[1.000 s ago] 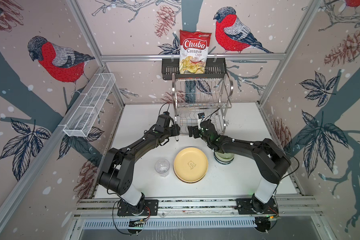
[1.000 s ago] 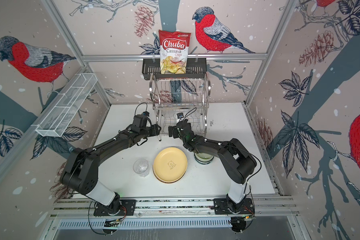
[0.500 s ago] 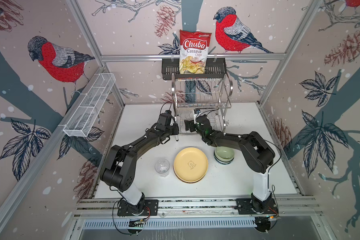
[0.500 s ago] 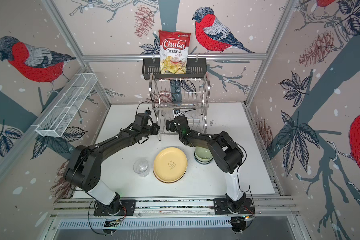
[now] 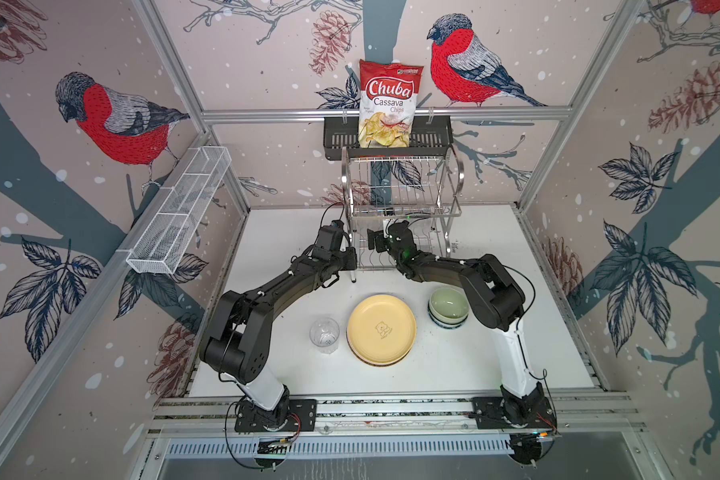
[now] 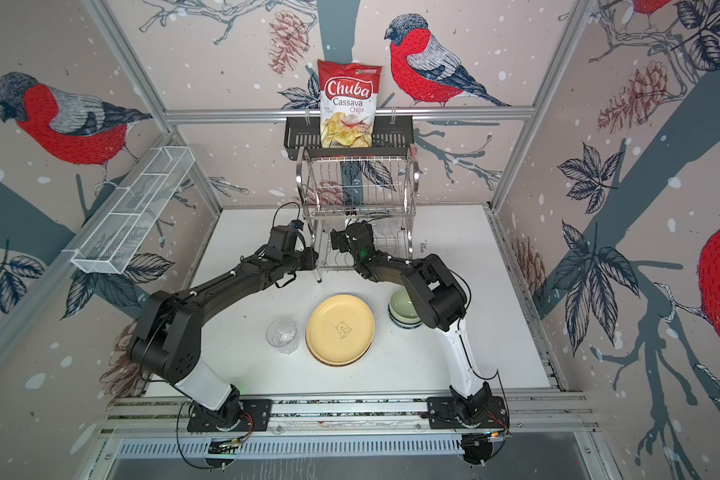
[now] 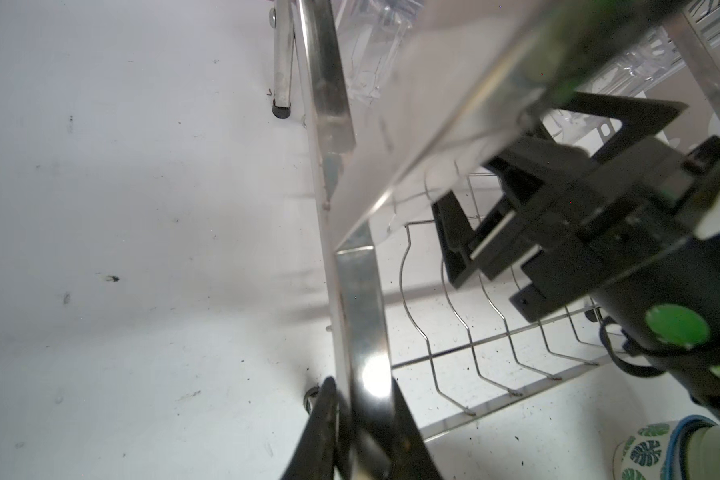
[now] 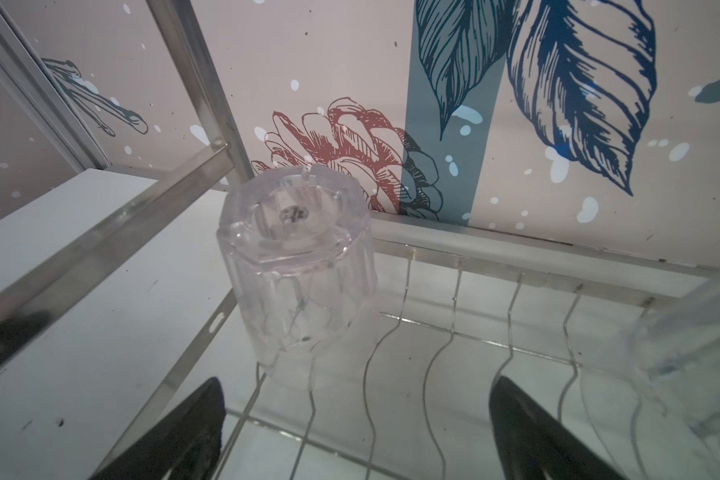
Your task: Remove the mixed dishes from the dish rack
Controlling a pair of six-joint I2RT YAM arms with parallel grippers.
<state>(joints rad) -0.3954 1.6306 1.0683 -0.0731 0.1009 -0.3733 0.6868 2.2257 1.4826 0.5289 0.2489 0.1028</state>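
1. Dishes line the near half of the table (image 5: pixel 454 365): a clear tumbler (image 5: pixel 324 335) stands upright at 9 o'clock of the plate stack (image 5: pixel 381 328), whose top plate is cream-yellow with a small bear motif.
2. At 3 o'clock of the plates, a pale green bowl (image 5: pixel 447 305) nests atop two others; the left wrist view shows the leaf-print bowl (image 7: pixel 643 451) lowest.
3. The left gripper (image 7: pixel 362 384) is clamped on a flat steel upright of the dish rack (image 5: pixel 406 213), at the rack's 7 o'clock corner.
4. The right gripper (image 8: pixel 357 380) reaches under the rack's upper tier from 6 o'clock, its jaws spread wide and holding nothing.
5. Just beyond those jaws an upturned glass (image 8: pixel 296 266), clear and fluted, sits base-up on the lower tier's wavy wires; a second clear shape (image 8: pixel 691 353) beside it is too blurred to identify.
6. The rack, two tiers of shiny steel wire with curved side handles, stands at 12 o'clock on the table, near the back wall.
7. Above it hangs a black basket (image 5: pixel 337 137) holding a Chuba cassava chips bag (image 5: pixel 389 99).
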